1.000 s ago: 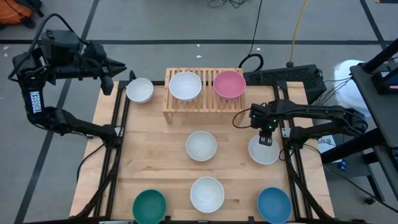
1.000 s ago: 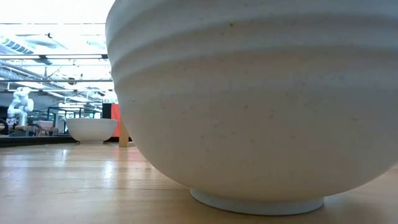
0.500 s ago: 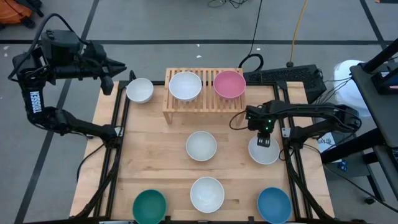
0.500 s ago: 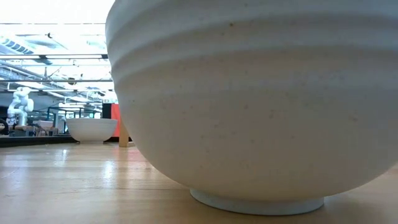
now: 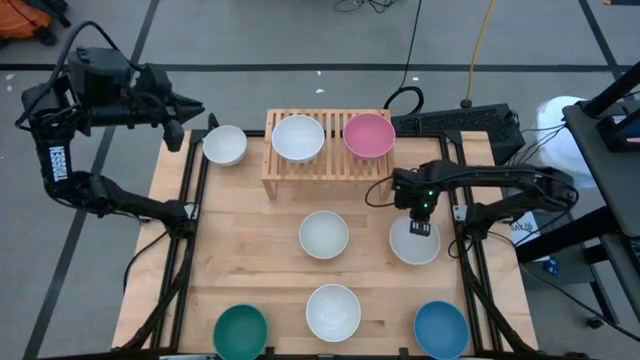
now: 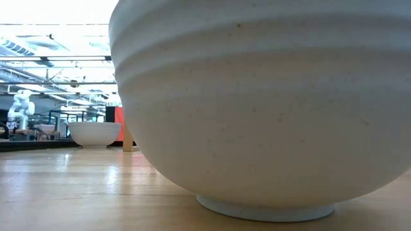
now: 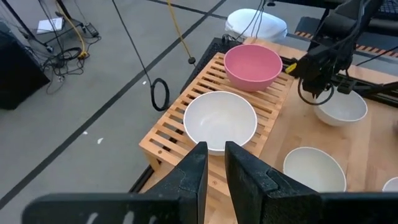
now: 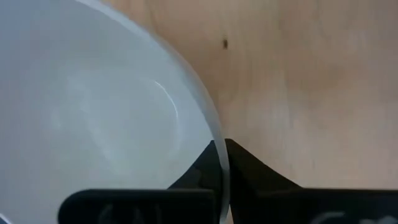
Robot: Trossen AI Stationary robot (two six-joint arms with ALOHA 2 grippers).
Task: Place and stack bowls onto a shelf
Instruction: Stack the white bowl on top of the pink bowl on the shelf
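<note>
Right arm is reached in from the table's right side, wrist bent down; right gripper [image 5: 421, 226] is clamped, one finger [image 8: 200, 167] on each side of a thin rim. Left arm is held raised off the far-left corner, left gripper [image 7: 213, 163] narrowly parted, nothing between.

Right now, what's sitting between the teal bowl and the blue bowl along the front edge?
A white bowl sits between the teal bowl and the blue bowl, seen in the high view.
</note>
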